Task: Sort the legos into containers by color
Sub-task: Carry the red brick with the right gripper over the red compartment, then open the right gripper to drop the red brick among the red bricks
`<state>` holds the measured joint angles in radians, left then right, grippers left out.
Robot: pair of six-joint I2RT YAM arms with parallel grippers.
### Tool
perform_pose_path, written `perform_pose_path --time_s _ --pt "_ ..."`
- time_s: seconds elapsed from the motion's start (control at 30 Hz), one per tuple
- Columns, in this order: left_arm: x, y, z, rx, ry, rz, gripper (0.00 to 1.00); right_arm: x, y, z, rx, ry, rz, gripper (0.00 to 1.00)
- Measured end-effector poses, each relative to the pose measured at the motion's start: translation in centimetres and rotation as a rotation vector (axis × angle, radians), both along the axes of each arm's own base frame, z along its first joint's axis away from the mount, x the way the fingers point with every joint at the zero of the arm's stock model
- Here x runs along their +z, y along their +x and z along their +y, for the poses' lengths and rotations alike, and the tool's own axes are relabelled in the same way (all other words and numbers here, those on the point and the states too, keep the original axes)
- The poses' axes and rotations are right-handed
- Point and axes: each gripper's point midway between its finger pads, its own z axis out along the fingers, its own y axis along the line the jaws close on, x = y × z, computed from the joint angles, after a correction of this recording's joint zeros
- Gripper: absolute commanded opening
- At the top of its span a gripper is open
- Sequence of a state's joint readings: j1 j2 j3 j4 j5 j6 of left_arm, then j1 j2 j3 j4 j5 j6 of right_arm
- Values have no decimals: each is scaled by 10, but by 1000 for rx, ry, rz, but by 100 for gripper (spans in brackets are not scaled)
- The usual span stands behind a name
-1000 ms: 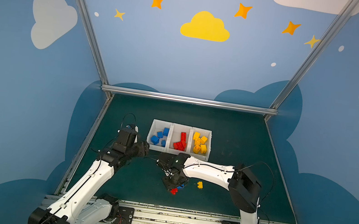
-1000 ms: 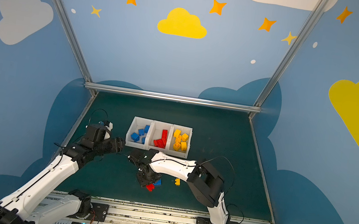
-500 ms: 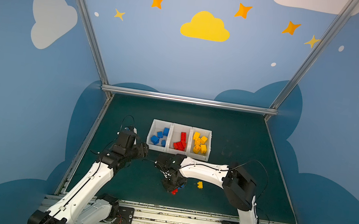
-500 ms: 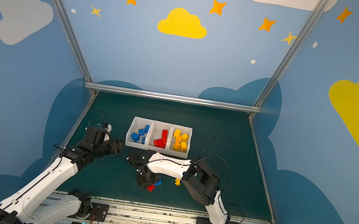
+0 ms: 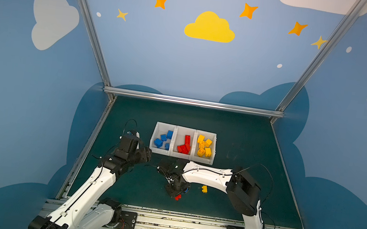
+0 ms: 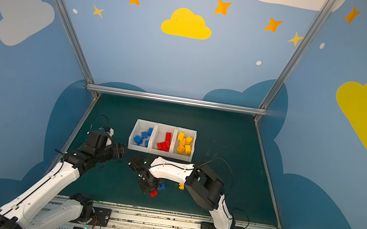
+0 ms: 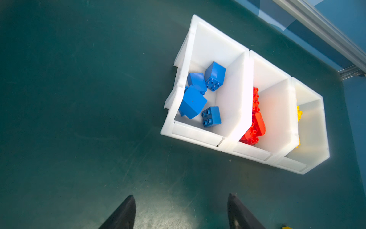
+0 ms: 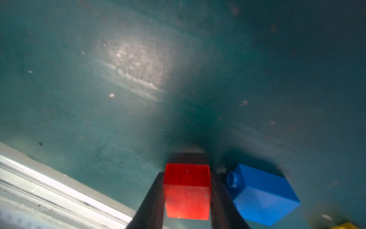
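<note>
The right claw [image 8: 186, 175] is clamping a small red plastic brick [image 8: 187, 195] between its fingers, a blue plastic brick [image 8: 261, 196] lying just beside it on the green table [image 8: 118, 99]. The left claw [image 7: 181, 210] is hanging wide, three white plastic bins [image 7: 196, 136] sitting ahead of it.
</note>
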<state>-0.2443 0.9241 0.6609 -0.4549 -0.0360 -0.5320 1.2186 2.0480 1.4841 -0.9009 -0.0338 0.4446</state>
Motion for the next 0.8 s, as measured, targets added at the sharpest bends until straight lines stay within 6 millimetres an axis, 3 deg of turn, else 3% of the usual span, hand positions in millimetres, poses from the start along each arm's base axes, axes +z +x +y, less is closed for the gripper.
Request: perform_pose_path --time_s 0.1,0.2,0.4,0.57,0.67,0.8 --pt "1 -1 0 1 -3 -5 73 4 8 -2 -4 -3 -6 25" --pt "2 -2 -1 1 -14 -11 73 18 32 -2 -28 19 -25 25" --pt "-11 -10 -10 -32 -69 16 73 84 119 12 -114 168 -160 25" --pt "-20 -19 -15 -46 -103 36 73 134 186 8 -205 264 -276 25" --pt "-16 -21 -17 -53 -118 21 73 143 221 7 -258 293 -314 25" --pt "-15 -24 -20 -65 -136 15 73 128 257 8 -308 290 -314 24"
